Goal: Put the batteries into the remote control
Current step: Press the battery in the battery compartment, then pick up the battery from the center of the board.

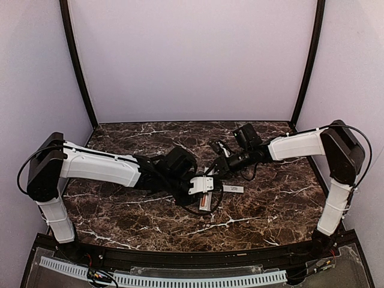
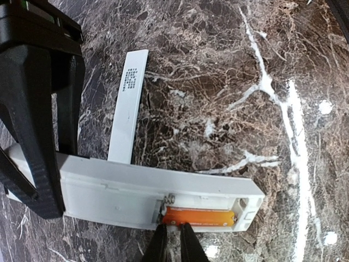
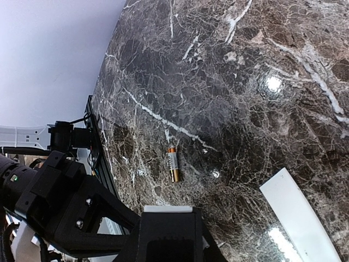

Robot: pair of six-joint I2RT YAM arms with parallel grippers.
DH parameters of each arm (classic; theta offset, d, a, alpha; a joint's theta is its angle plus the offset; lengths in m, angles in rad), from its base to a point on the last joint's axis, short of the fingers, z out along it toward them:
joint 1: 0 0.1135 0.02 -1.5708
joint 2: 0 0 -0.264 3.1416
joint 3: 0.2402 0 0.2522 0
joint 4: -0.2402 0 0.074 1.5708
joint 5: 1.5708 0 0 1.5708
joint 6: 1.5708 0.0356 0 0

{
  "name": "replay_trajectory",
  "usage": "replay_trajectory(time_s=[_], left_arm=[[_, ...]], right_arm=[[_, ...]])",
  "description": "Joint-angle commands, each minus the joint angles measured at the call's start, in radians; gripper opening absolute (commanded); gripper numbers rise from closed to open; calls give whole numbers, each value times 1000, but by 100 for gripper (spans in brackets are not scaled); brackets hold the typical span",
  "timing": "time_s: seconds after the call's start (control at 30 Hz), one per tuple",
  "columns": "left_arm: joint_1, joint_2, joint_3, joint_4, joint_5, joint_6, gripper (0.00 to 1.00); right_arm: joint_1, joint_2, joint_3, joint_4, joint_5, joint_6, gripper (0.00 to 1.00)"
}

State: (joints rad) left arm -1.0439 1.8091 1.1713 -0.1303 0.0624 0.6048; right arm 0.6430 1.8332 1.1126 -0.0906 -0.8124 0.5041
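Seating one battery [image 2: 199,215]: it lies in the recess at the remote [image 2: 114,194]'s free end, remote back-up on the table [image 2: 229,82]. Right fingers [image 2: 41,164] pinch the remote's other end, I'd say to stop it sliding. Left fingers [image 2: 159,245] are pressed almost together, gripping nothing, tips at the remote's near edge by the spring. They look set up as a pusher. Second battery [image 3: 173,166] lies loose beyond the clamped end. Cover [image 2: 128,103] sits just beside the remote's far edge, out of the way.
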Motion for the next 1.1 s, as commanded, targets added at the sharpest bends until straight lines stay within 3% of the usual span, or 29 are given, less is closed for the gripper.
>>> replay_trajectory(time_s=[0.0, 0.3, 0.57, 0.73, 0.8, 0.83, 0.9, 1.07], left_arm=[[-8, 29, -13, -48, -113, -41, 9], [-8, -56, -73, 62, -181, -88, 17], [31, -199, -136, 97, -185, -196, 31], [80, -275, -186, 106, -159, -349, 45], [87, -310, -217, 100, -129, -365, 55], [87, -333, -239, 95, -120, -363, 68], [92, -363, -262, 70, -86, -350, 82], [117, -366, -240, -82, 49, -251, 81]], right_arm=[[-1, -34, 8, 123, -118, 62, 0], [-24, -37, -19, 126, -96, 54, 0], [-66, -79, -53, 132, -62, 19, 0], [-102, -121, -94, 193, -73, 26, 0], [-114, -138, -110, 217, -88, 25, 0], [-119, -146, -120, 232, -100, 24, 0], [-128, -164, -138, 256, -118, 16, 0], [-134, -205, -172, 285, -143, -13, 0]])
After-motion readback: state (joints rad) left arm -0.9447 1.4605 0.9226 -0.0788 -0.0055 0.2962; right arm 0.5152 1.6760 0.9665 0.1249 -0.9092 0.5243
